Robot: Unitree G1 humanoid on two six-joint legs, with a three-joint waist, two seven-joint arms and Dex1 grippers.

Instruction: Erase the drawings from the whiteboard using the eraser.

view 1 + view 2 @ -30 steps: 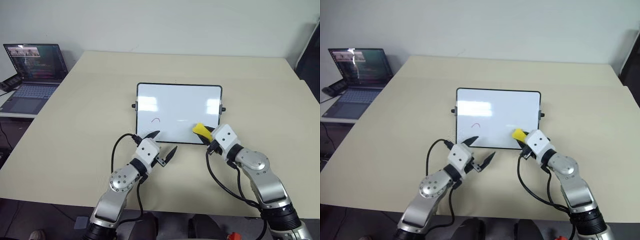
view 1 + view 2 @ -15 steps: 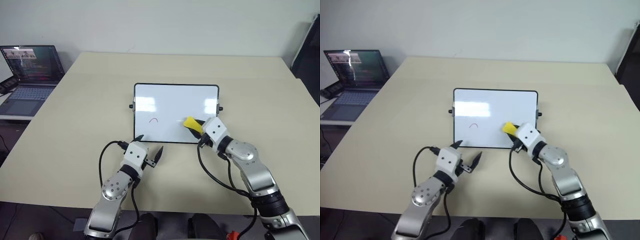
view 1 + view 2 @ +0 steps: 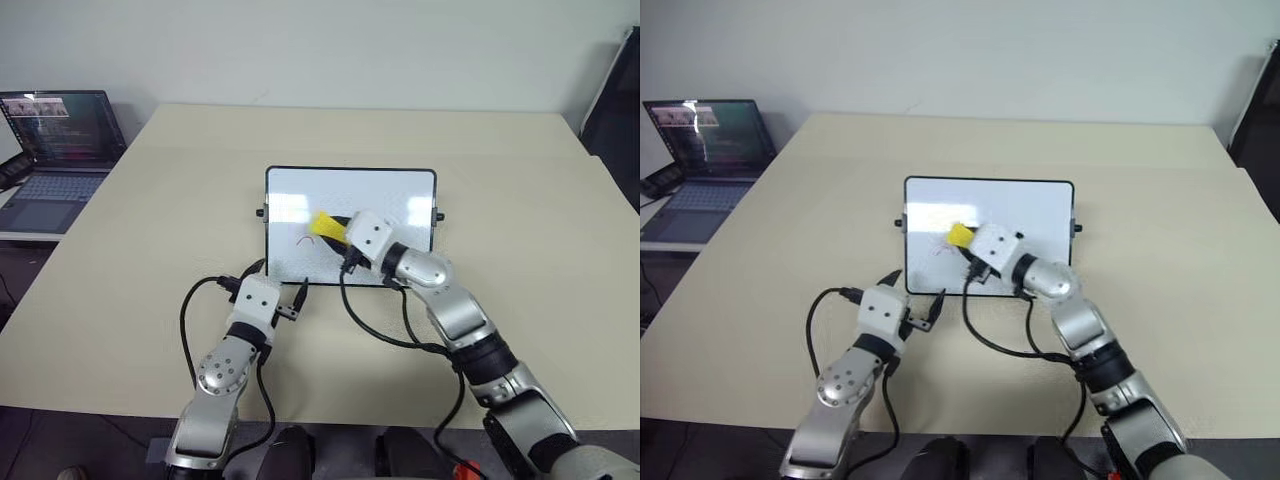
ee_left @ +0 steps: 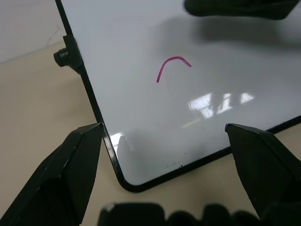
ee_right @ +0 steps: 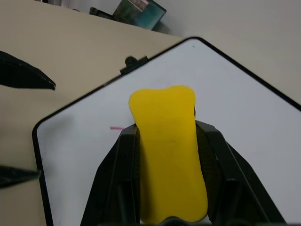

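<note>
Eraser (image 5: 168, 150) clamped between right jaws, seemingly just beside the drawing (image 4: 171, 67).

The eraser (image 5: 168, 155) hides its own dark underside and the part of the whiteboard (image 5: 244, 122) beneath it, so whether it touches the board cannot be told. Just beside it, one of the drawings (image 5: 116, 127) shows as a short stroke, the rest covered by the right gripper (image 5: 167, 141).

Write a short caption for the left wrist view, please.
Open left gripper at the whiteboard's near corner, one purple drawing left.
</note>
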